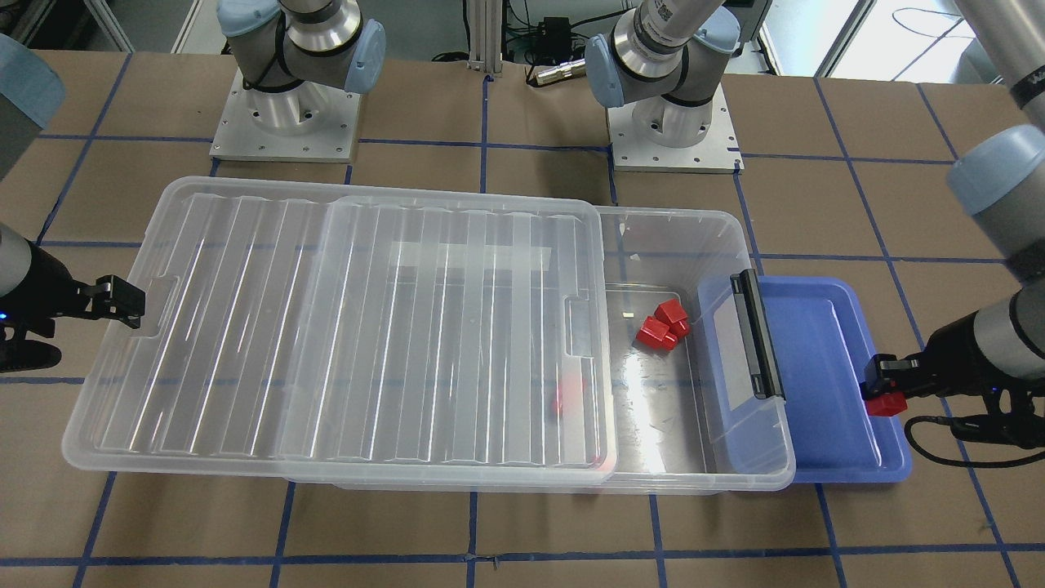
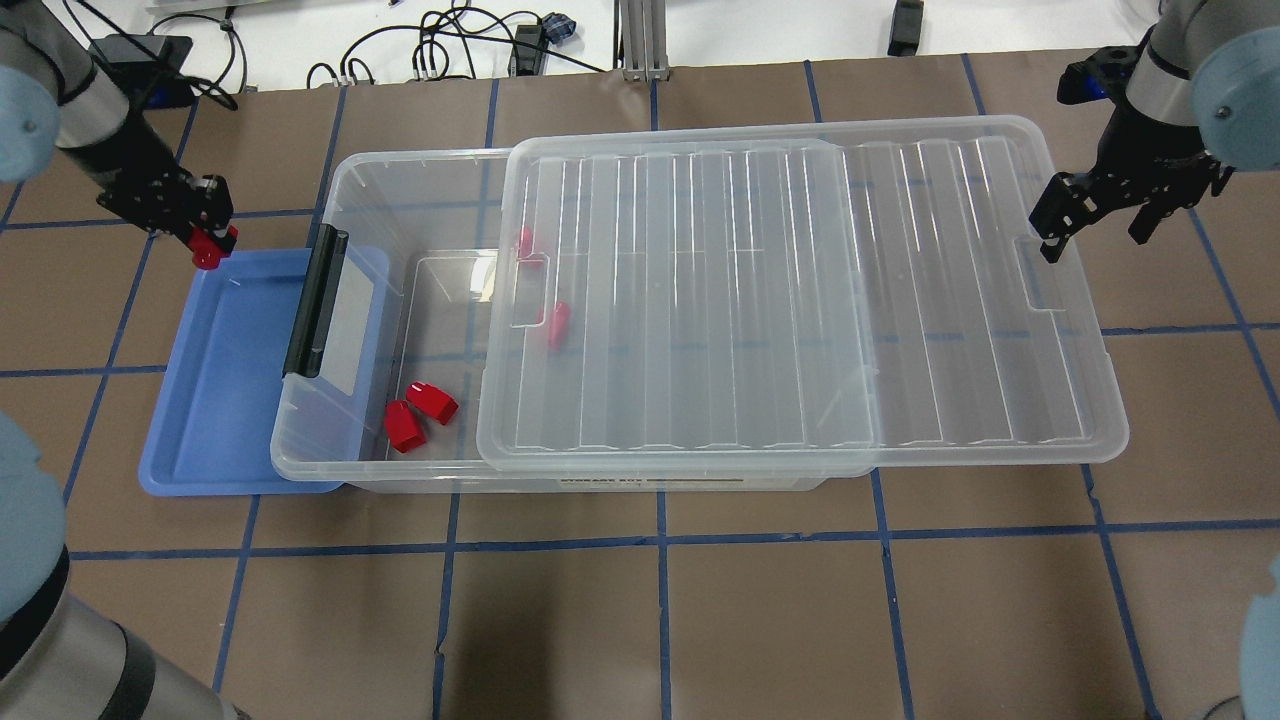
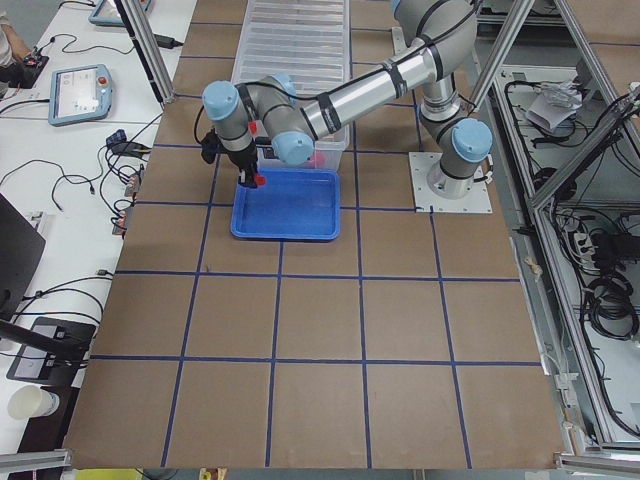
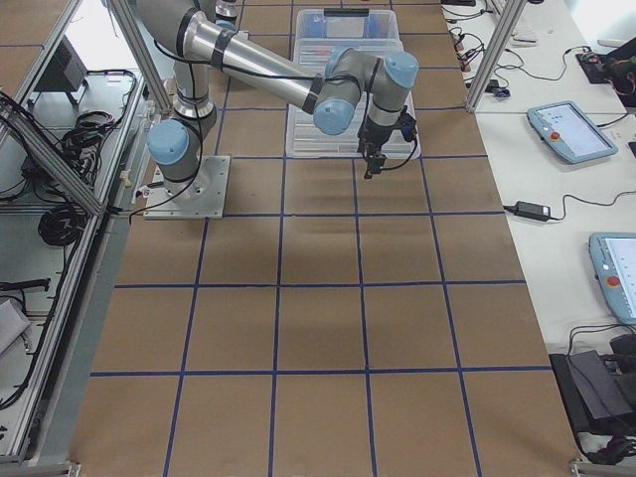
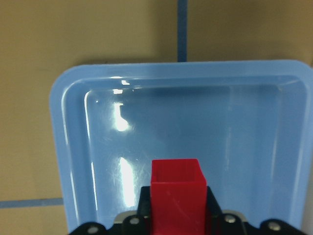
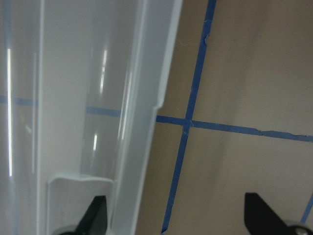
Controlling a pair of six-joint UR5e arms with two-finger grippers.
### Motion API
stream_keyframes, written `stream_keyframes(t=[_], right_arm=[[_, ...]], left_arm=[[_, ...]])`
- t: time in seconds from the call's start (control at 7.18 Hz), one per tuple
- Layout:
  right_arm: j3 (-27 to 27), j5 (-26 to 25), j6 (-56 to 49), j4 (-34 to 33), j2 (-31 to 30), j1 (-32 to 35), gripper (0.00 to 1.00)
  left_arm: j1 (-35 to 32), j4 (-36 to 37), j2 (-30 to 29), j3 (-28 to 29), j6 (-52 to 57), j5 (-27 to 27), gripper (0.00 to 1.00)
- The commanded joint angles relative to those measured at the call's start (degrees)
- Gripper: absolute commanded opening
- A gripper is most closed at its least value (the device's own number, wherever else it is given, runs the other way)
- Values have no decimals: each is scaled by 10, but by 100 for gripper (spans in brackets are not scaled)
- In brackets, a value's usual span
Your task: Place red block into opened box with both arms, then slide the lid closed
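Note:
My left gripper is shut on a red block and holds it above the far corner of the blue tray; the held block also shows as a red block. The clear box lies open at its left end, beside the black clip bar. Two red blocks rest on its floor. More red shapes show blurred under the lid, which covers the rest of the box and overhangs to the right. My right gripper is open. Its jaws straddle the lid's right rim.
The blue tray sits partly under the box's left end and holds nothing else that shows. Both arm bases stand behind the box. Brown table with a blue tape grid lies bare in front.

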Motion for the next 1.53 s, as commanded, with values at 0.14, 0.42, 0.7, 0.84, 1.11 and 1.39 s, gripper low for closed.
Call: stream_keyframes(t=[0.14, 0.42, 0.7, 0.84, 1.11, 1.39], right_arm=[[-64, 5, 7, 62, -40, 1, 100], [-97, 4, 12, 110, -70, 2, 100], [-131, 4, 16, 168, -79, 2, 100], [-146, 4, 33, 194, -83, 2, 100], [-149, 4, 46, 213, -85, 2, 100], [-141, -4, 46, 208, -83, 0, 100]], left_arm=[[-152, -68, 35, 60, -146, 29, 1], [-171, -48, 44, 2, -182, 22, 1], [-177, 16, 69, -71, -218, 22, 1], [-181, 28, 75, -98, -220, 22, 1], [-185, 101, 75, -160, -228, 20, 1], [-177, 183, 68, -207, -221, -46, 1]])
